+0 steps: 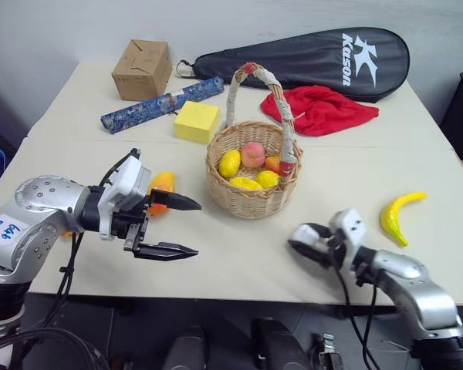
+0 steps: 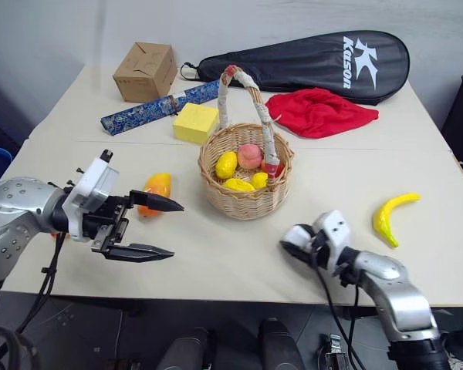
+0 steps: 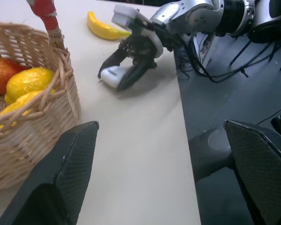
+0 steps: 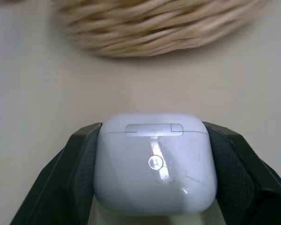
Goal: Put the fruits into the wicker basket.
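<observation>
Banana [image 1: 400, 216] lies beside right claw [image 1: 302, 243] gripping white case [image 4: 154, 161]; left claw [image 1: 184, 227] gapes empty

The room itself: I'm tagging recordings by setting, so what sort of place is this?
Probably a lab or office room staged for a robot trial, not a home kitchen. Odd props are spread on a plain pale table against a bare wall: a racket bag, a cardboard box, a wicker basket of fruit.

Fruit-filled wicker basket [image 1: 251, 196] mid-table, mango [image 2: 156, 189] left, banana [image 1: 400, 216] right
</observation>
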`<move>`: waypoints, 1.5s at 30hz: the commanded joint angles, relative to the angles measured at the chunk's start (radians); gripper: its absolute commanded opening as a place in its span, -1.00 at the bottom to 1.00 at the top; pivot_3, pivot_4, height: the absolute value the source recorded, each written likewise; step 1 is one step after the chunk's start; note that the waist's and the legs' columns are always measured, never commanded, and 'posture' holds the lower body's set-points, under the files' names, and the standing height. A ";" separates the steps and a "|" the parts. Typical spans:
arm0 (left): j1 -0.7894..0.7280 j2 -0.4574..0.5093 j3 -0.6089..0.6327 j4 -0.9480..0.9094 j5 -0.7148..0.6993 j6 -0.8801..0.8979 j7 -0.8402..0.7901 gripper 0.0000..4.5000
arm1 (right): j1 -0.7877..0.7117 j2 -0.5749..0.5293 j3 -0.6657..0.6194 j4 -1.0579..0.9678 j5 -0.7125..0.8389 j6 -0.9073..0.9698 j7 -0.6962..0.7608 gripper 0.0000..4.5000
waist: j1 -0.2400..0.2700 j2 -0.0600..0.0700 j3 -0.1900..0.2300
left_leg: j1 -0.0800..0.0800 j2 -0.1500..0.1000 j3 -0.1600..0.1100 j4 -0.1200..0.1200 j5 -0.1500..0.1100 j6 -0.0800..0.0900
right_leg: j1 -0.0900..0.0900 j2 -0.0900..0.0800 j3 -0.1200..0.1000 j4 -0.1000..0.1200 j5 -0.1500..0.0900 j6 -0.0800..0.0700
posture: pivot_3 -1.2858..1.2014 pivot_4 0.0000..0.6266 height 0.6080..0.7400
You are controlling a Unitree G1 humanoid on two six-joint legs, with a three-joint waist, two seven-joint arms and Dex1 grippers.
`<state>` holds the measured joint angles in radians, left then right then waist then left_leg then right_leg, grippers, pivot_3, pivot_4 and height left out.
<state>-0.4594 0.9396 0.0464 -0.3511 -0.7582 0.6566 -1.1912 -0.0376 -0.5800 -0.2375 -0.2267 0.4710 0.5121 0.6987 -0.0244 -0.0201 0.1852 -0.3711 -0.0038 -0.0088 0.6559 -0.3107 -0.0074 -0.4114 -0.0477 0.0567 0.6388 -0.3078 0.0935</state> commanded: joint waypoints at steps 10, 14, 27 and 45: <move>-0.036 -0.082 0.000 -0.007 0.024 -0.012 0.047 1.00 | -0.084 -0.141 -0.332 0.490 -0.105 -0.038 -0.260 0.25 | -0.009 0.000 0.000 | 0.001 0.002 0.003 -0.002 0.000 0.000 | 0.000 0.004 0.003 0.000 0.000 0.000 | 0.03 -0.52 1.00; -0.035 -0.088 0.008 -0.013 0.021 -0.004 0.065 1.00 | -0.121 -0.104 -0.349 0.545 -0.100 -0.028 -0.325 0.86 | -0.020 0.000 0.000 | 0.004 0.002 0.008 -0.001 0.000 0.000 | 0.000 0.004 0.005 0.004 0.000 0.000 | 0.03 -0.52 1.00; 0.130 -0.133 0.369 -0.096 -0.120 0.151 0.425 1.00 | -0.285 -0.210 -0.277 0.024 0.314 0.180 0.008 0.99 | -0.032 0.003 0.002 | 0.003 0.004 0.005 0.001 0.000 0.000 | -0.001 0.004 0.005 0.005 0.000 0.000 | 0.03 -0.52 1.00; 0.407 -0.164 0.787 0.083 0.116 0.415 1.025 1.00 | -0.581 -0.310 0.107 -0.192 0.452 0.244 0.414 0.99 | 0.005 0.000 0.002 | -0.001 0.001 -0.005 0.000 -0.001 0.000 | 0.001 -0.004 -0.005 -0.003 0.000 -0.001 | 0.03 -0.52 1.00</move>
<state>-0.0284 0.7492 0.8070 -0.3114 -0.6635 1.0789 -0.1791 -0.6037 -0.8896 -0.1177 -0.3969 0.9290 0.7812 1.1053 -0.0190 -0.0203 0.1871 -0.3721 -0.0031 -0.0141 0.6556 -0.3115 -0.0076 -0.4110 -0.0519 0.0508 0.6360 -0.3083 0.0926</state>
